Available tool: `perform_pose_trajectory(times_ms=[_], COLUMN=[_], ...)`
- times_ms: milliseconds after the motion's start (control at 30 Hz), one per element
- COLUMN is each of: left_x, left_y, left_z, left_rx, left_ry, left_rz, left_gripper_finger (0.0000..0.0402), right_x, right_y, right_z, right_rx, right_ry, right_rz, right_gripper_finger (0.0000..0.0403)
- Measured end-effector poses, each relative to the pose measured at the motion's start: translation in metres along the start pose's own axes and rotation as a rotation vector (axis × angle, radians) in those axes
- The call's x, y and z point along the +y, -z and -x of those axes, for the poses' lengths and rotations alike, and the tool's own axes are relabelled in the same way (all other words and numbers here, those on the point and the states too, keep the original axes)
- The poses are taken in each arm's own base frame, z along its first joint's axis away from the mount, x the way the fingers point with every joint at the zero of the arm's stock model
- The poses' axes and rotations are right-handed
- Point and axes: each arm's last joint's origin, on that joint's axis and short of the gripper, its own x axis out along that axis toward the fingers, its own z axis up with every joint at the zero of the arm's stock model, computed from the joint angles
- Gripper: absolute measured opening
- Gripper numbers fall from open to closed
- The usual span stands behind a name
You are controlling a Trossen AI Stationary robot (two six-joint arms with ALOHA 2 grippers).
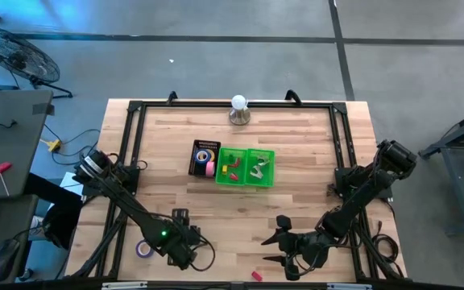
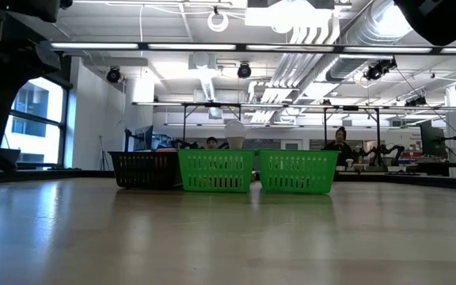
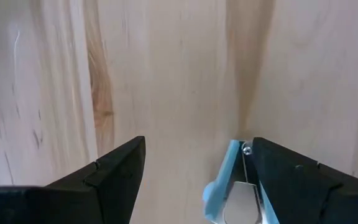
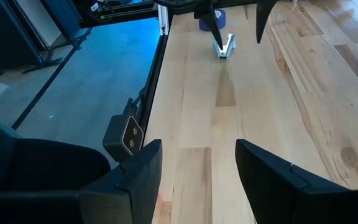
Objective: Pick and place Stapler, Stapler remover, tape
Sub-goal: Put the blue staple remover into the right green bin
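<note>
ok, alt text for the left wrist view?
Looking down at pale wooden tabletop, the left gripper is open, its two dark fingers spread apart. A small light-blue and metal staple remover lies on the table right beside the inner face of one finger, not clamped between the two.

A floor fan stands off the wooden table.
</note>
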Motion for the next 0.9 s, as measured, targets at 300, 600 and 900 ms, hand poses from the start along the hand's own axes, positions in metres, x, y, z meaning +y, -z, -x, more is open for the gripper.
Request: perform_pose_trajectory(times_ms=[300,600,900], left_x=[-0.004,-0.010,-0.012], left_y=[-0.001,0.002,0.003], left_z=[-0.001,-0.022,-0.029], left_rx=[0.024,0.109,0.147], left_ry=[0.064,0.082,0.084], left_rz=[0.021,0.027,0.034], left_gripper_finger=[0.0287,0.0287,0.0287], right_x=[0.000,0.003,0.004], right_y=[0.000,0.002,0.003], right_z=[0.000,0.002,0.003], right_rx=[0.000,0.003,-0.007], right_ry=[0.000,-0.011,0.002], right_rz=[-0.004,-0.003,0.001], right_gripper_finger=[0.0195,0.0195,0.0195])
